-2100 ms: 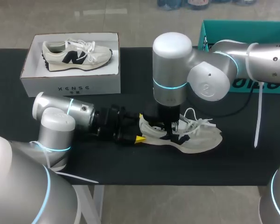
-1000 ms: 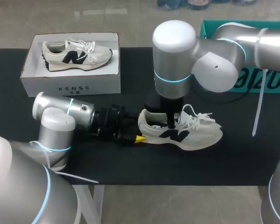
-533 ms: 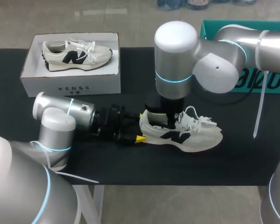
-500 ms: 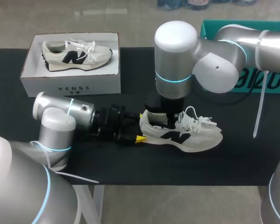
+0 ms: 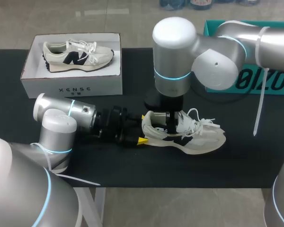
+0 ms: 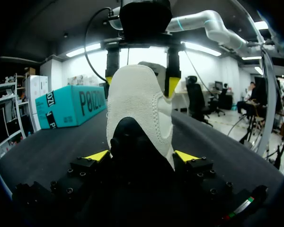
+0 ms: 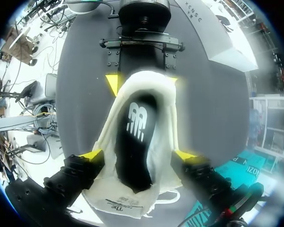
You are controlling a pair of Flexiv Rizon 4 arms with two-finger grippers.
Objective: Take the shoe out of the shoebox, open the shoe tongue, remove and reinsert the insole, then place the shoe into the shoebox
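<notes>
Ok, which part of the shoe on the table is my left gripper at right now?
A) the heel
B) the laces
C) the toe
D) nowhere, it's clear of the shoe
A: in the left wrist view, the two yellow tips of the left gripper sit against either side of the heel of the shoe.

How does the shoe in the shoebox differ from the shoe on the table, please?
The boxed shoe sits upright in the shoebox, untouched; the table shoe sits roughly upright, heel gripped by the left tool. Both are cream with white laces.
</notes>
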